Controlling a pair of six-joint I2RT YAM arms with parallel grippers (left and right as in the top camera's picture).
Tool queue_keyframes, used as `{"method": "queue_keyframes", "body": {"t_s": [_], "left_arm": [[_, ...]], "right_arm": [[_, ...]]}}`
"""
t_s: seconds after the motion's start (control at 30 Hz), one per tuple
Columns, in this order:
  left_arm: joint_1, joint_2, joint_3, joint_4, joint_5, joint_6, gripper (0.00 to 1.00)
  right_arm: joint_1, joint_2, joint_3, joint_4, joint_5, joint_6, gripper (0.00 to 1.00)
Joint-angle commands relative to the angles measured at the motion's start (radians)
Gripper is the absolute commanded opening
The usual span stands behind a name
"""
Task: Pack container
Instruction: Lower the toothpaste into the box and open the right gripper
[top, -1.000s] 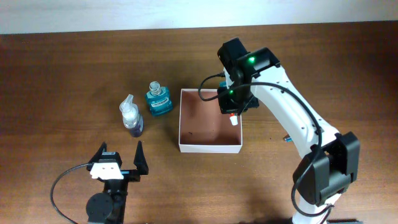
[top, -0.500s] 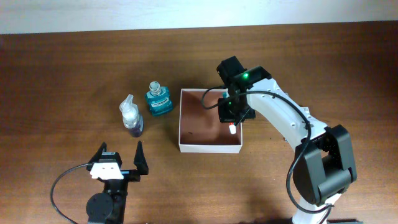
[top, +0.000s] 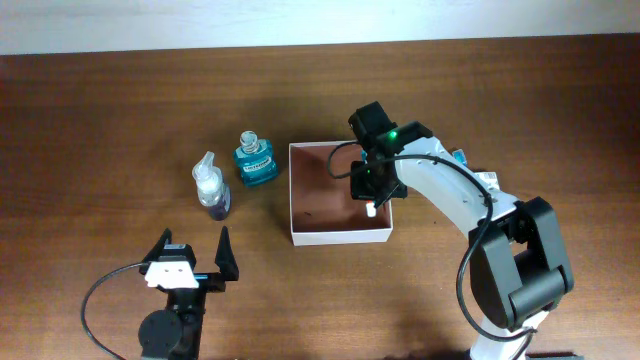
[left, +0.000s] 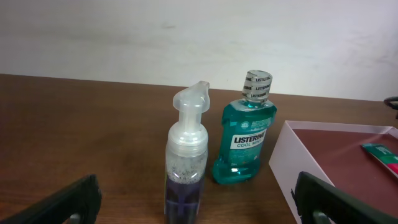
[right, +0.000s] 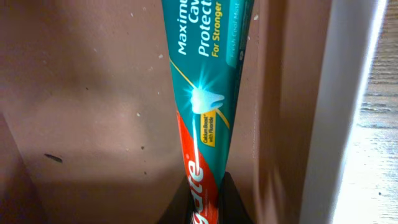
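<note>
Compared with a second ago, your right end effector (top: 369, 188) has come lower and a little further into the container (top: 340, 237), along its right-hand wall. The white cap (top: 371, 209) of the toothpaste tube (right: 205, 93) now sits nearer the front wall than it did. The forearm has swung in closer over the container's right edge. The container itself, both bottles and the left arm lie as they did.

Count with me: one container, near the middle of the desk (top: 100, 120); one toothpaste tube; two bottles, a clear foam pump bottle (left: 186, 155) with purple liquid and a teal mouthwash bottle (left: 247, 140), both upright just left of the container and outside it. The two arms stand well apart.

The right end effector is clenched on the tube near its cap; the wrist view shows the tube running away from the dark fingers (right: 180, 208) over the pinkish-brown floor, close beside the inner wall. The left end effector (top: 195, 245) is spread wide and grasps nothing, hovering near the desk's front edge, facing the bottles.

From overhead the tube is almost wholly hidden under the right end effector; only the cap shows. In the right wrist view the tube's far end is cut off at the top. In the left wrist view only the finger (left: 336, 198) tips show, at the bottom corners. A small teal object (top: 459, 155) peeks out behind the right arm; possibly another tube, but you cannot tell.
</note>
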Motion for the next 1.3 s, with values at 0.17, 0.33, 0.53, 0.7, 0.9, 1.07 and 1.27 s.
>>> {"method": "queue_keyframes", "body": {"t_s": [0.17,0.33,0.53,0.7,0.9,1.07,1.27], "left_arm": [[0.005,-0.009,-0.006,0.0,-0.008,0.016,0.99],[0.005,-0.009,-0.006,0.0,-0.008,0.016,0.99],[0.005,-0.009,-0.006,0.0,-0.008,0.016,1.0],[0.005,-0.009,-0.006,0.0,-0.008,0.016,0.99],[0.005,-0.009,-0.006,0.0,-0.008,0.016,0.99],[0.005,-0.009,-0.006,0.0,-0.008,0.016,0.99],[0.005,-0.009,-0.006,0.0,-0.008,0.016,0.99]], "right_arm": [[0.007,-0.013,-0.002,0.004,0.017,0.018,0.06],[0.007,-0.013,-0.002,-0.002,0.007,0.01,0.11],[0.007,-0.013,-0.002,-0.022,0.008,-0.031,0.22],[0.007,-0.013,0.001,-0.024,0.003,-0.085,0.3],[0.005,-0.014,0.127,-0.143,-0.015,-0.229,0.31],[0.005,-0.014,0.32,-0.286,-0.014,-0.282,0.31],[-0.002,-0.014,0.541,-0.445,0.13,-0.281,0.32]]}}
